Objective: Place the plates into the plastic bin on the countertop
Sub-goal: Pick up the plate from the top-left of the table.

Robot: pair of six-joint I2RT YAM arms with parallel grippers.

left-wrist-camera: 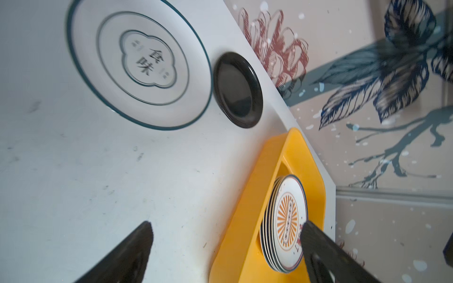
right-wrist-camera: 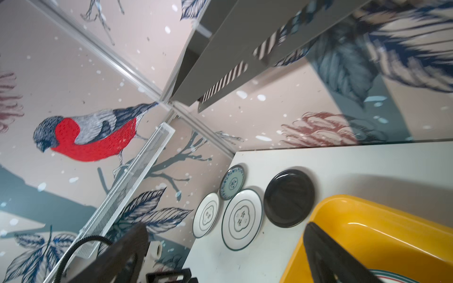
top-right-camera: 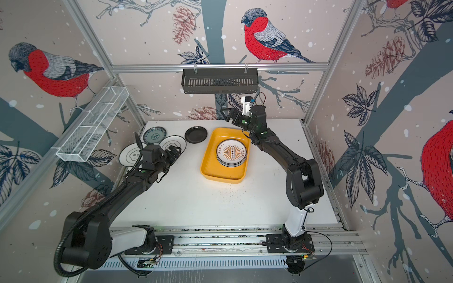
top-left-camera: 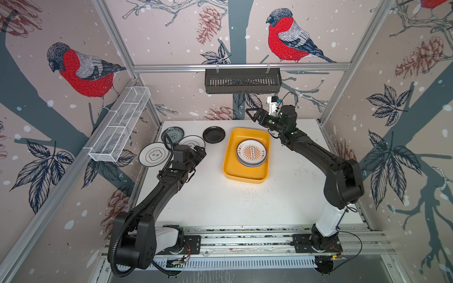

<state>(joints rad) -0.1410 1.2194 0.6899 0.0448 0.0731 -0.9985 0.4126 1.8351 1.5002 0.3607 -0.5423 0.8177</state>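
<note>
Left gripper [top-left-camera: 200, 151] and right gripper [top-left-camera: 252, 114] both released, empty; flower-outline plate [top-left-camera: 153, 154], left of centre in a top view, judged stiff, slippery, breakable: pinch its rim.

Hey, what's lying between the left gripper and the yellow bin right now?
Nothing. Only bare countertop separates the left gripper from the yellow bin. Both top views show this.

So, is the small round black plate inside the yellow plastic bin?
Out: the black plate lies on the white countertop beside the bin.
</note>
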